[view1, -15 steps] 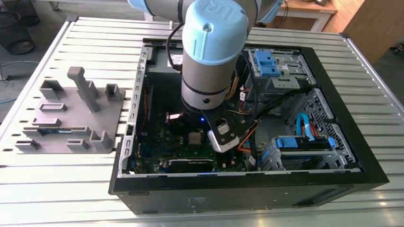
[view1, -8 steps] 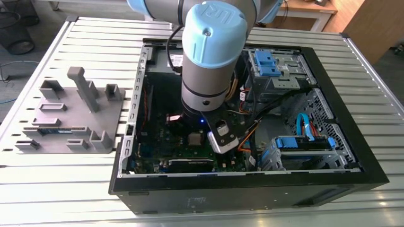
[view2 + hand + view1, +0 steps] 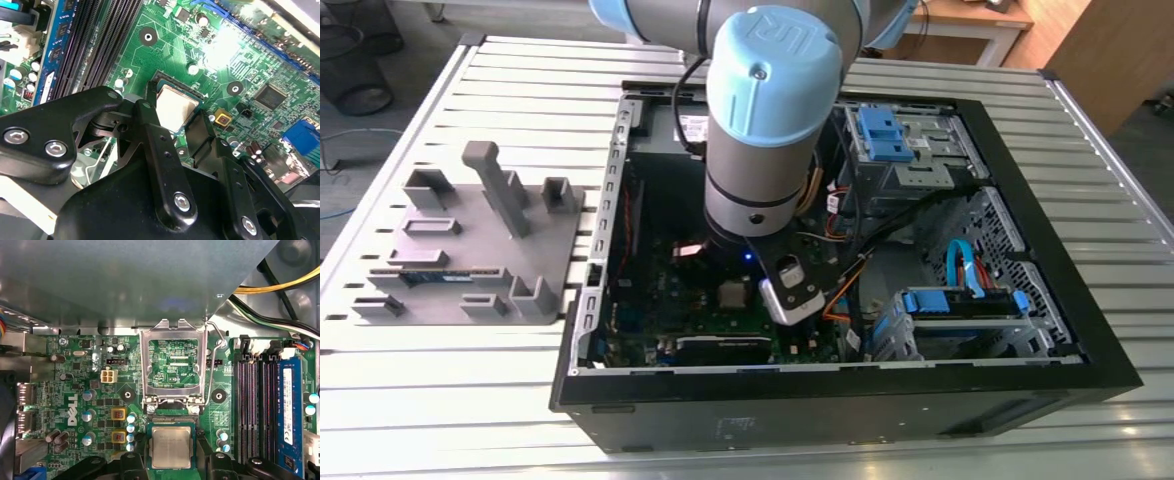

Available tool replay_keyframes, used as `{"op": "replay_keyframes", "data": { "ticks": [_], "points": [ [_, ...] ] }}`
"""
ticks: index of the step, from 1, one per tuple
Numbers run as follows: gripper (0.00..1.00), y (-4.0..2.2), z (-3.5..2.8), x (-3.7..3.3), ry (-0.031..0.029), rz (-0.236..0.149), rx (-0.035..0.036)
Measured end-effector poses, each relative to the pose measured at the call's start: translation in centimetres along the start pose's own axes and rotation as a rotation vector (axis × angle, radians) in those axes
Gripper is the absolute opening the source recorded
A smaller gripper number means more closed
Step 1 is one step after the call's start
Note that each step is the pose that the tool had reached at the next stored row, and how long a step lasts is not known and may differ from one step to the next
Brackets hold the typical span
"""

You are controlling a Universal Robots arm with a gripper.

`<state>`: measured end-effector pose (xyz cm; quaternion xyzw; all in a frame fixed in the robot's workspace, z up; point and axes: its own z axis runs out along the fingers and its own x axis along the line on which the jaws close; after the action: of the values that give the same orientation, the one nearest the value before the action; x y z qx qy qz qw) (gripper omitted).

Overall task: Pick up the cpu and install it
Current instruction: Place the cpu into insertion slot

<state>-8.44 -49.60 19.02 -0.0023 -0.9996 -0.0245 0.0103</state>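
The cpu (image 3: 171, 447) flat in its seat on the green motherboard (image 3: 75, 390), hinged metal frame (image 3: 144, 365) swung up just beside it. Jaws still closed on either side of the chip. All inside open black computer case (image 3: 854, 400) on slatted counter (image 3: 454, 400).

- cpu (image 3: 171, 447): silver-grey top, darker rim
- motherboard (image 3: 75, 385): green, fine pale traces
- socket frame (image 3: 172, 330): bare silver
- RAM stick (image 3: 287, 405): blue; slots (image 3: 250, 405) black
- my gripper (image 3: 174, 109): black
- my arm (image 3: 774, 70): light-blue cap, grey tube
- case (image 3: 854, 395): black
- table (image 3: 454, 400): white, slatted
- parts tray (image 3: 467, 250): grey
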Motion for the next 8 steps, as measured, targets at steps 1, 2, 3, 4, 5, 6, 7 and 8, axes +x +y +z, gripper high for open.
{"op": "replay_keyframes", "data": {
  "ticks": [1, 2, 3, 4, 5, 6, 7, 8],
  "points": [
    [0.47, 0.02, 0.01, -0.02, 0.0000, 0.000, 0.0000],
    [0.47, 0.03, 0.03, -0.03, 0.0001, 0.000, 0.0001],
    [0.47, 0.02, 0.06, -0.03, 0.0001, -0.001, 0.0003],
    [0.47, 0.02, 0.10, -0.03, 0.0002, -0.001, 0.0004],
    [0.47, 0.02, 0.15, -0.04, 0.0003, -0.001, 0.0005],
    [0.47, 0.02, 0.19, -0.04, 0.0004, -0.001, 0.0008],
    [0.47, 0.01, 0.23, -0.03, 0.0004, -0.001, 0.0007],
    [0.47, 0.01, 0.26, -0.04, 0.0003, -0.001, 0.0007]
  ]
}}
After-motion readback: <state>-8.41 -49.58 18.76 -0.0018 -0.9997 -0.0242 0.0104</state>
